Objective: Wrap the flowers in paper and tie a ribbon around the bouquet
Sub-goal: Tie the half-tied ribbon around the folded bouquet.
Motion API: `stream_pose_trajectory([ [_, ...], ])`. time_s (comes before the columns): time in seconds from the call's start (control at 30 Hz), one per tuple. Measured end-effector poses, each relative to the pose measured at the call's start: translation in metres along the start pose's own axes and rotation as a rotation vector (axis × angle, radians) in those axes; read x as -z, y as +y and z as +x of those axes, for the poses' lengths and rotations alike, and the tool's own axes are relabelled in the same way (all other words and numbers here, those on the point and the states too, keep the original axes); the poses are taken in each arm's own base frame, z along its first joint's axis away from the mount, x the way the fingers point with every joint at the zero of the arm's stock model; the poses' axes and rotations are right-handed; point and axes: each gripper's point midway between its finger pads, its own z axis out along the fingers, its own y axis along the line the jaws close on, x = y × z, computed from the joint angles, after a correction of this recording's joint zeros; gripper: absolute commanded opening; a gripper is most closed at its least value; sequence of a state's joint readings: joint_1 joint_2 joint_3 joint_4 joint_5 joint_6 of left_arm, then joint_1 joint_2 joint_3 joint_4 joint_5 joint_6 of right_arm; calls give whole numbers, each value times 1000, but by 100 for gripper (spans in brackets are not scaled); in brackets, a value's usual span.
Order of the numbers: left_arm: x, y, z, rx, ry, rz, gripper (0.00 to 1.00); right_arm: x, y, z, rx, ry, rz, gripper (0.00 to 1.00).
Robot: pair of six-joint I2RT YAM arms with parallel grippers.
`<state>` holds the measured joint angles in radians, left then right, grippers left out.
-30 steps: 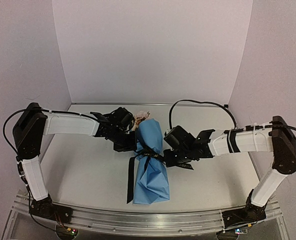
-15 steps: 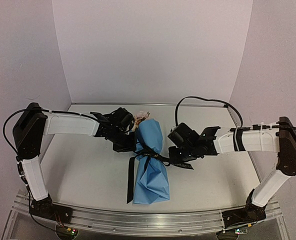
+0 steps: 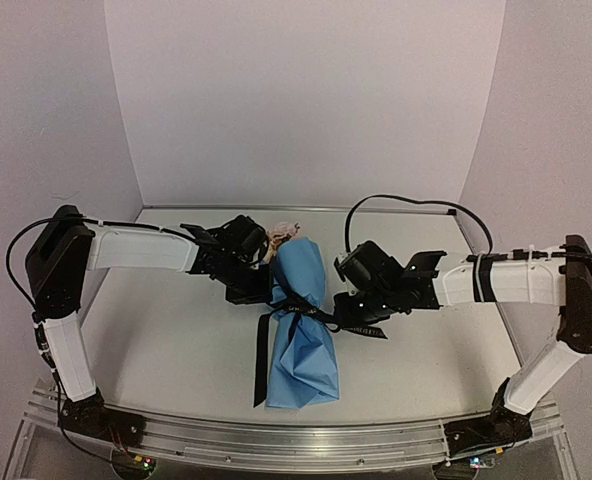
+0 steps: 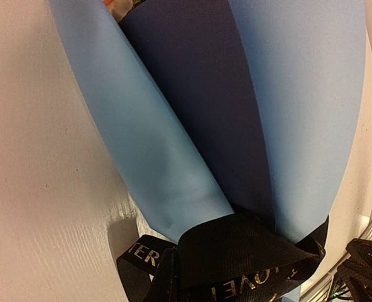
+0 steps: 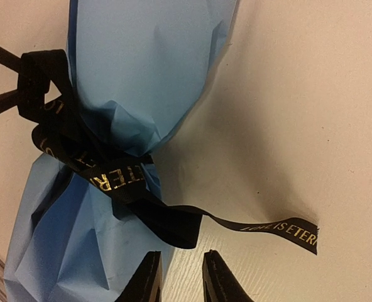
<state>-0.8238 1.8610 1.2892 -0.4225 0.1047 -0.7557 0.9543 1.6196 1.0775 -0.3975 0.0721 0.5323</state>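
The bouquet lies lengthwise mid-table, its light blue paper wrapped round the flowers, whose pale heads peek out at the far end. The black ribbon with gold lettering is cinched round the paper's waist. One tail hangs down the left side; the other lies flat on the table to the right. My left gripper sits against the bouquet's left side, shut on the ribbon; its fingers are hidden. My right gripper is slightly open just short of the right tail, holding nothing.
White walls close in the back and both sides. A metal rail runs along the near edge by the arm bases. The right arm's black cable loops above the table behind it.
The right gripper has opened and released the ribbon tail, which now lies on the table. The right arm shifted slightly to the right. The left arm and bouquet stayed put.
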Motion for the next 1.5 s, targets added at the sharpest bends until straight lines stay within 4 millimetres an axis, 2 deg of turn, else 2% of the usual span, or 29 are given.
stream_pose_trajectory([
  [0.17,0,0,0,0,1,0,0,-17,-1,11,16,42,13,22],
  [0.37,0,0,0,0,1,0,0,-32,-5,21,23,76,35,26],
  [0.53,0,0,0,0,1,1,0,-37,-3,19,26,73,38,25],
  [0.67,0,-1,1,0,4,4,0,-40,1,11,24,56,35,20],
  [0.87,0,-1,1,0,5,5,0,-38,5,1,18,29,34,0],
  [1.13,0,1,2,1,6,1,0,-36,-4,0,-1,12,76,0],
  [1.37,4,9,6,7,7,-16,0,-18,-17,-3,-30,-12,111,0],
  [1.5,11,10,3,13,-3,-15,0,-15,-21,-4,-44,-18,124,0],
])
